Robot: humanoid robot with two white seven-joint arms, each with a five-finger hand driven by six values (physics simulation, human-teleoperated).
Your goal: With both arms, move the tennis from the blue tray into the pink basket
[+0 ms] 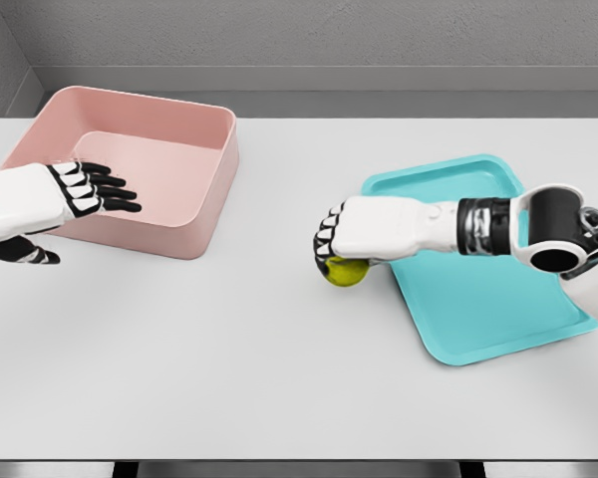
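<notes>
Carrying the ball in curled fingers, the right hand was at frame centre, just left of the tray. The left hand, fingers spread, hovered over the basket upper left. Transport was underway; next probably a handover.

1 ball – 1 tray – 1 basket

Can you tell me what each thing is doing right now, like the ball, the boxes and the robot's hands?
Tennis ball: held under the right hand, left of the tray.
Right hand: curled over the ball.
Left hand: open, fingers spread over the basket's near edge.
Pink basket: upright, nothing inside.
Blue tray: flat on the table, nothing on it.
</notes>
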